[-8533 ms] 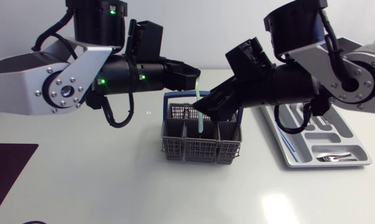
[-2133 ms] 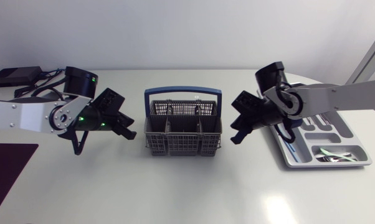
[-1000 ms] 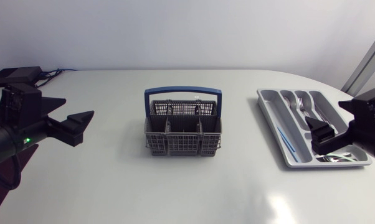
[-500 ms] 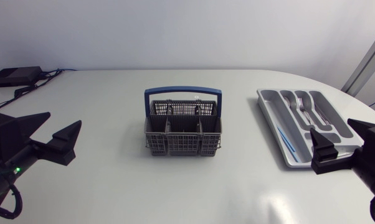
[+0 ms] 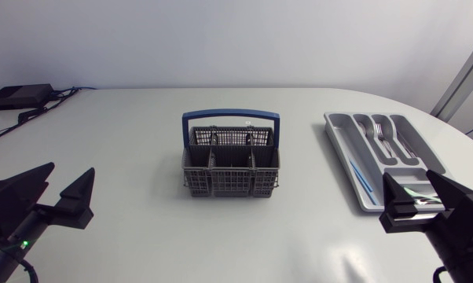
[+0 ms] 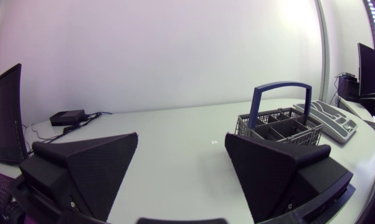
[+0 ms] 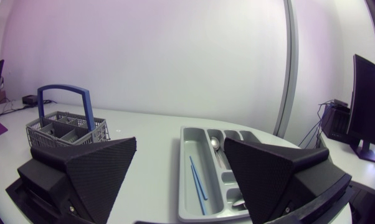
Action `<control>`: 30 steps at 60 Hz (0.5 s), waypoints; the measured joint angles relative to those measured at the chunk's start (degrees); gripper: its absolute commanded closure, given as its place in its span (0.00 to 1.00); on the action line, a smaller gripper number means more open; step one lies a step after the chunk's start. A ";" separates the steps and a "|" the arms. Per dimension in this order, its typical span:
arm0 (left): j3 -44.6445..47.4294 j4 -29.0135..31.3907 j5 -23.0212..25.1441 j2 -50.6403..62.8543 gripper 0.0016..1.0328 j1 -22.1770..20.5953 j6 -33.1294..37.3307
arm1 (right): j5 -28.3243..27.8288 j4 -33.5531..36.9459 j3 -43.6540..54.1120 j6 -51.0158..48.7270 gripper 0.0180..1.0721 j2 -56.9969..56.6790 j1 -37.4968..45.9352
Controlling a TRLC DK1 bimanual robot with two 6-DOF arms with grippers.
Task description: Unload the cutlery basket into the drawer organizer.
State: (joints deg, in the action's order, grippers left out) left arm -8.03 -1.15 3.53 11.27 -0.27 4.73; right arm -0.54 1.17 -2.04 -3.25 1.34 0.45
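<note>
Head view, clock bearings taken from the basket. The grey mesh cutlery basket (image 5: 231,163) with its blue handle (image 5: 231,115) stands upright at the middle of the white table (image 5: 142,236). The grey drawer organizer (image 5: 340,140) lies flat at 3 o'clock, well apart from the basket, with its long side running from 12 to 6. Forks (image 5: 382,134) lie in its far compartments, two thin blue sticks lie in the long compartment nearest the basket, and a pale green piece (image 5: 413,191) shows in the near end, partly hidden. The left gripper (image 5: 70,174) sits low at 8 o'clock, fingers spread wide with nothing between them, pointing toward 12. The right gripper (image 5: 409,182) sits at 4 o'clock over the organizer's near end, fingers likewise parted and holding nothing. A black box (image 5: 18,96) with cables rests at 10 o'clock, by the far left edge.
</note>
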 measured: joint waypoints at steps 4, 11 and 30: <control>1.25 0.20 -0.72 -1.95 0.06 0.00 -0.52 | 0.00 -0.07 0.85 0.70 0.04 -0.72 -0.02; 3.58 0.59 -1.57 -5.70 0.07 0.00 -1.77 | 0.20 -0.15 0.87 1.57 0.04 -1.05 -0.04; 5.79 0.63 -3.45 -10.91 0.07 0.00 -3.30 | 0.22 -0.15 0.87 1.60 0.04 -1.09 -0.04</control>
